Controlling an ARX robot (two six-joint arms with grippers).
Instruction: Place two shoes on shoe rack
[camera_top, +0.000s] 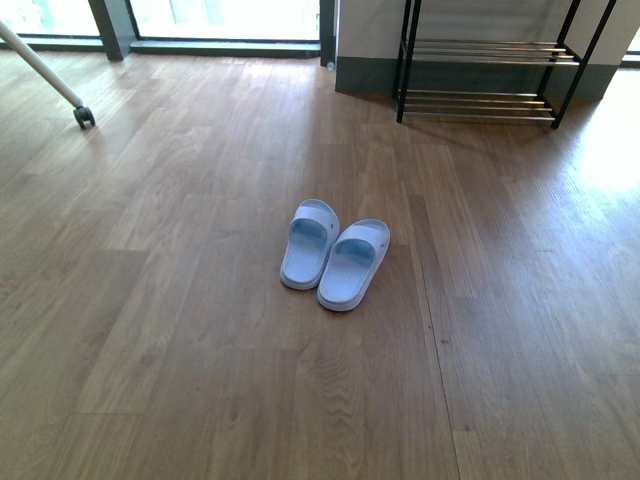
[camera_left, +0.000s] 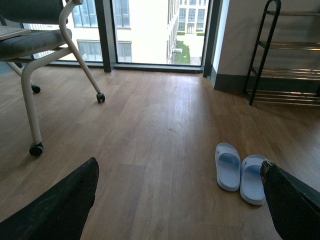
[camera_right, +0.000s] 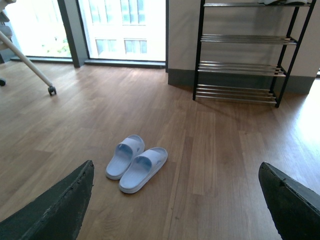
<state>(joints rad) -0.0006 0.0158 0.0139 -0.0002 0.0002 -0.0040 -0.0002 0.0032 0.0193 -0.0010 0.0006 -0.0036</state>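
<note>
Two pale blue slide sandals lie side by side on the wooden floor, the left shoe (camera_top: 309, 243) touching the right shoe (camera_top: 354, 263); they show again as a pair (camera_left: 240, 172) (camera_right: 136, 162) in both wrist views. The shoe rack (camera_top: 487, 62), black-framed with silver rod shelves, stands against the far wall (camera_left: 285, 60) (camera_right: 242, 47). Neither arm appears in the front view. My left gripper (camera_left: 180, 172) is open above bare floor, the sandals by one fingertip (camera_left: 285, 197). My right gripper (camera_right: 175, 185) is open too, the sandals ahead of it.
A chair on castors (camera_left: 36, 148) stands by the tall windows (camera_left: 150, 30), one leg and wheel (camera_top: 84, 117) visible at far left. A grey wall base (camera_top: 365, 75) runs behind the rack. Something pale lies on the rack's top shelf (camera_right: 282, 2).
</note>
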